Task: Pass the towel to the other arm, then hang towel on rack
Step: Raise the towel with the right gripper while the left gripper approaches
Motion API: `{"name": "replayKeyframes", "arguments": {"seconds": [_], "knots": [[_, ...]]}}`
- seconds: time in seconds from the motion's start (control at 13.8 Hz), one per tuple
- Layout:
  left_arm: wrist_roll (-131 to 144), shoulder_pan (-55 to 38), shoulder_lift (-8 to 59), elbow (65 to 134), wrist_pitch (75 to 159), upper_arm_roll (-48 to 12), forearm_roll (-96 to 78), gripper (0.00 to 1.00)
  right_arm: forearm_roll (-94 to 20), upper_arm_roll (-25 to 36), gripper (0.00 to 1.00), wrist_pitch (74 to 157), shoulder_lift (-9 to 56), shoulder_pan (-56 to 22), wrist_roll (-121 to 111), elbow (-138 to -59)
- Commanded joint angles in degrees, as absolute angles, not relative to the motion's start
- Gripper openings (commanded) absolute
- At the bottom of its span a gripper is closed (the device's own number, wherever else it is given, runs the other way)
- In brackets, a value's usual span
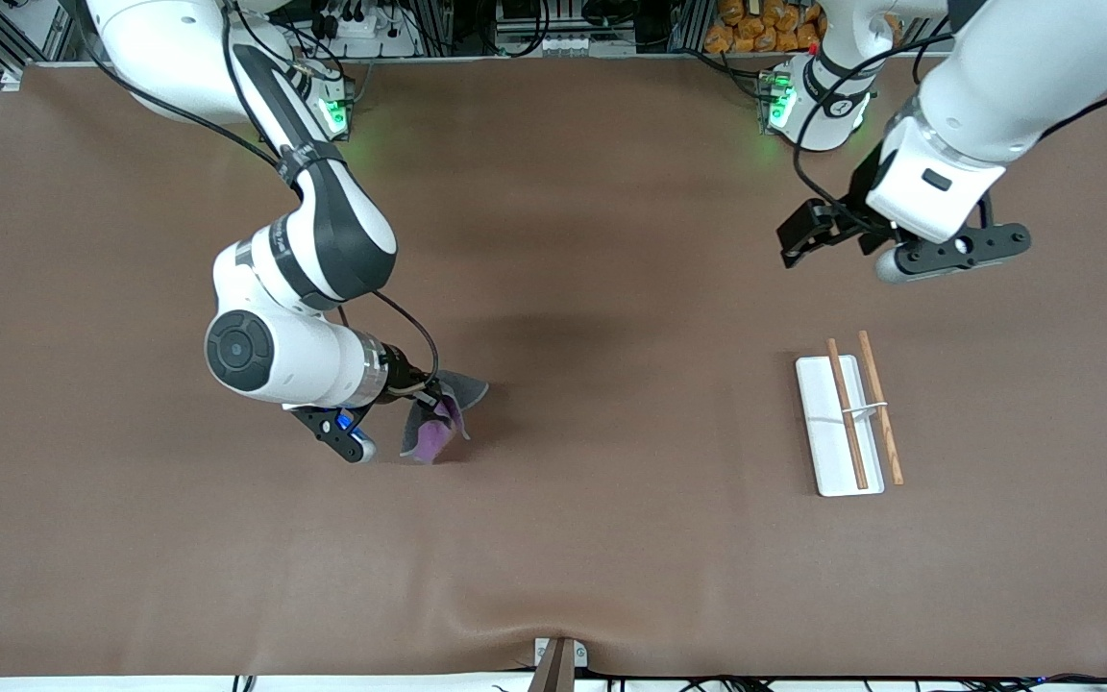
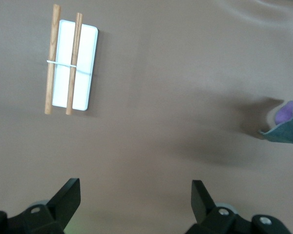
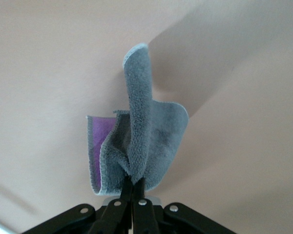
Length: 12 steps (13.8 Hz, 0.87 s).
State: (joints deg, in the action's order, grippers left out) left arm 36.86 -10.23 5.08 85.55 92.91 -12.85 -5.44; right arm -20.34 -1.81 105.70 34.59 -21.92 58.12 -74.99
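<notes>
**Towel pinched in the right end effector**

The right end effector point(image 3: 133, 187) has its two black fingers point(image 3: 119, 204) pressed together on a bunched fold of the towel point(image 3: 141, 146). The grey cloth stands up from the fingertips, one flap rising high and curling over, another spreading beside it. A purple face shows at one edge. The brown tabletop point(image 3: 49, 58) lies below, with the towel's shadow on it.
</notes>
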Motion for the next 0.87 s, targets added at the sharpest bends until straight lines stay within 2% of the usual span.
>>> {"name": "replayKeyframes", "arguments": {"seconds": [0.0,0.22,0.58,0.8], "knots": [[42.77,-12.38,6.94,84.73,94.74,-12.66,-6.33,1.00,-25.38,-1.76,0.00,104.50,34.89,-22.76,65.98,-71.64],[53.49,-14.50,9.74,84.55,99.91,-12.74,-7.72,1.00,-30.40,-1.76,0.00,104.76,34.98,-23.81,72.49,-69.09],[57.21,-13.89,15.63,84.03,113.96,-12.57,-16.06,1.00,-34.09,-1.84,0.00,105.47,35.07,-26.19,83.48,-65.75],[62.03,-14.50,20.64,80.70,123.37,-12.66,-18.19,1.00,-37.08,-1.85,0.00,109.76,35.07,-27.68,89.28,-65.30]]}}
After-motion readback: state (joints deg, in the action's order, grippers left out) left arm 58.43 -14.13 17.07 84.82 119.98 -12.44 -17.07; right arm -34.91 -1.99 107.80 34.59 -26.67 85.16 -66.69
